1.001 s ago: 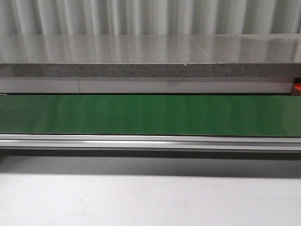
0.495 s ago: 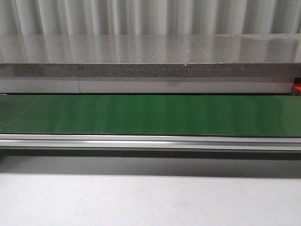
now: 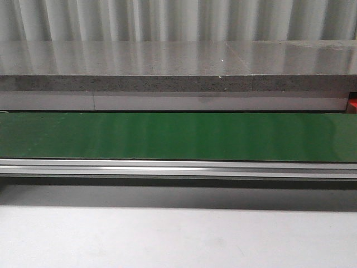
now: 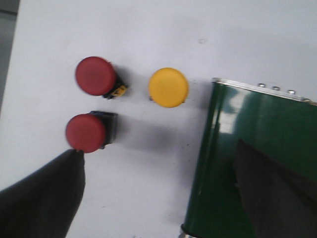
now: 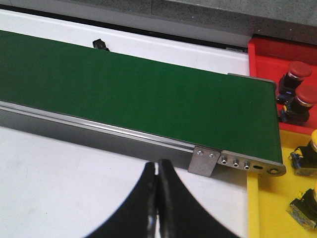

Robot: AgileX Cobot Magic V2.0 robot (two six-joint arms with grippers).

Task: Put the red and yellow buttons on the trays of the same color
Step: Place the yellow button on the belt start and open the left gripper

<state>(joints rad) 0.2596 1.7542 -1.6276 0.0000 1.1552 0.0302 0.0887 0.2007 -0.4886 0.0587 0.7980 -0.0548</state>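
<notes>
In the left wrist view, two red buttons (image 4: 95,75) (image 4: 85,132) and a yellow button (image 4: 169,87) stand on the white table beside the end of the green belt (image 4: 247,158). My left gripper (image 4: 158,148) is open above them; one fingertip (image 4: 74,158) is at the edge of the nearer red button and the other is over the belt. My right gripper (image 5: 157,166) is shut and empty over the table, short of the belt's end. A red tray (image 5: 270,52) holds two red buttons (image 5: 299,71) (image 5: 307,96). A yellow tray (image 5: 267,208) holds two yellow buttons (image 5: 312,148) (image 5: 304,208).
The green conveyor belt (image 3: 178,137) with its metal rail (image 3: 178,167) runs across the front view, behind it a grey stone counter (image 3: 178,67). A sliver of the red tray (image 3: 352,104) shows at the right edge. Neither arm shows in the front view.
</notes>
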